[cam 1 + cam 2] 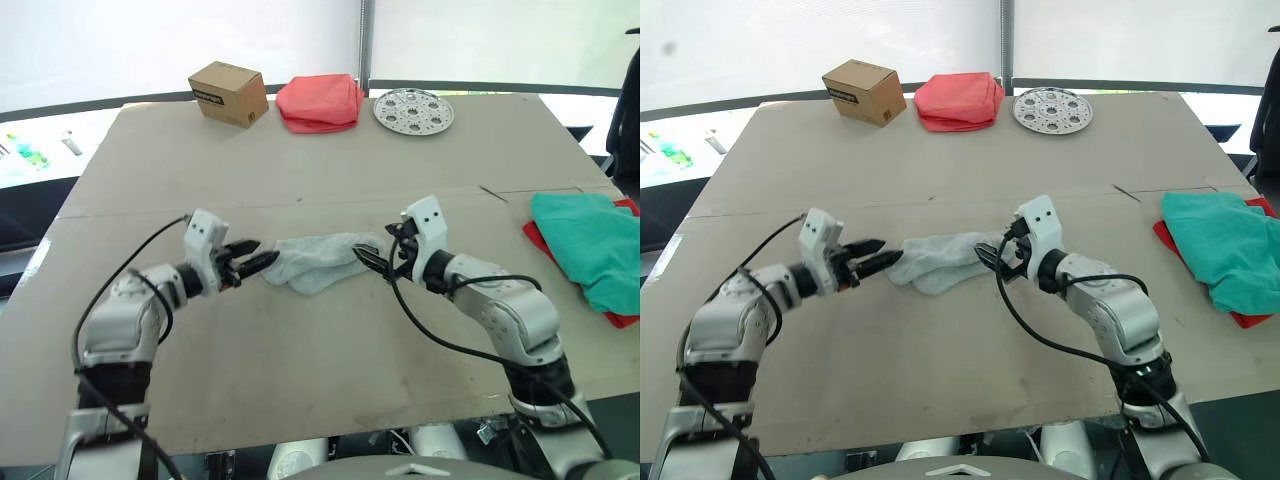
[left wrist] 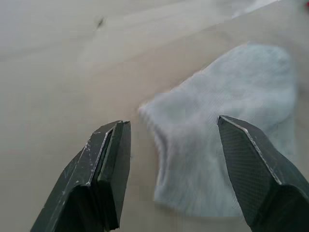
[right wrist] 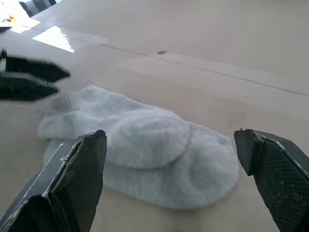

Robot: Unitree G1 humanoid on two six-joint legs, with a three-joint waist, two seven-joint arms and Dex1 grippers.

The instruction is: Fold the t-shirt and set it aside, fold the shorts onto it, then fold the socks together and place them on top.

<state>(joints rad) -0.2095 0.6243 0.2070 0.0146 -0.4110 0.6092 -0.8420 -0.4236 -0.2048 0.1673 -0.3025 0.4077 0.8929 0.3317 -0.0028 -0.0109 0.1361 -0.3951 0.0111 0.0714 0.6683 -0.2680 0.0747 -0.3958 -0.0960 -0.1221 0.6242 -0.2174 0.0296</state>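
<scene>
I see socks (image 1: 320, 262) at frame centre, two grey pieces stacked, flat on tan table (image 1: 300, 370). Left gripper (image 1: 252, 264) at their left end, fingers part open, not gripping. Right gripper (image 1: 372, 258) at right end, wide open, empty. Shorts (image 1: 585, 245) at right edge, lying over t-shirt (image 1: 620, 318). Upper centre: cardboard box (image 1: 228, 94), pink cloth bundle (image 1: 320, 102), perforated metal disc (image 1: 413, 110). Seam line crosses tabletop. White wall behind.
</scene>
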